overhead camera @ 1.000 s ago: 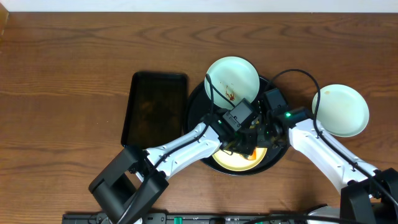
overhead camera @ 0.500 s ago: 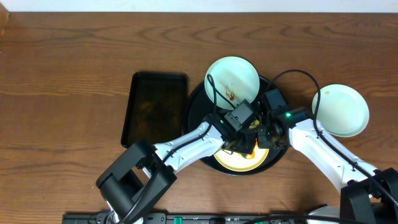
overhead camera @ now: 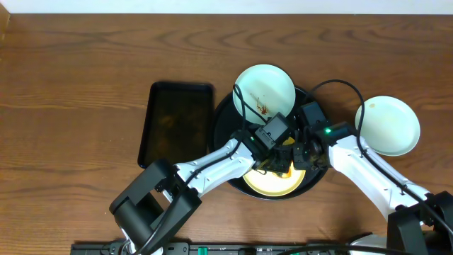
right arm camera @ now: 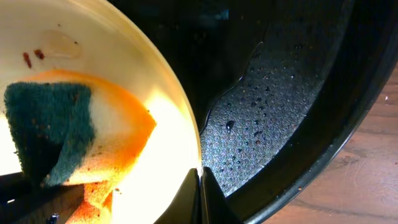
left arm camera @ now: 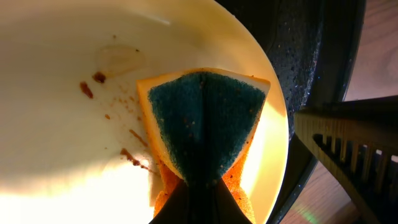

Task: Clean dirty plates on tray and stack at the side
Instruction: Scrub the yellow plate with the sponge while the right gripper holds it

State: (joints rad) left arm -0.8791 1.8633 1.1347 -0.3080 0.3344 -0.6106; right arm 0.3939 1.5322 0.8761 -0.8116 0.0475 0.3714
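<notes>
Three plates are in play. A yellow plate (overhead camera: 272, 185) lies in the near part of the round tray (overhead camera: 223, 127). A smeared mint plate (overhead camera: 264, 90) lies across the tray's far rim. A second mint plate (overhead camera: 387, 125) sits apart on the worktop (overhead camera: 71, 71) to the right, with no marks I can make out. A rectangular tray (overhead camera: 177, 122) lies just left of the round one.

The left pincer (left arm camera: 198, 186) is pinching a sponge (left arm camera: 202, 124), orange with a green scouring face, which rests on the yellow plate close to its edge. The right pincer (right arm camera: 200, 186) looks pressed together on that plate's rim, apparently holding it steady.

Over the last second little has shifted. The sponge has crept a touch across the plate, the rear links of the left arm have swung to a new pose, and the right arm has held its place. That reads as a short scrubbing stroke under way, not a finished one.

Brown specks (left arm camera: 87, 87) lie on the plate beside the sponge, where it has not reached. My judgement is that this plate needs more passes over that patch. One plate seems done and set aside, and the smeared mint one is yet to be cleaned.
</notes>
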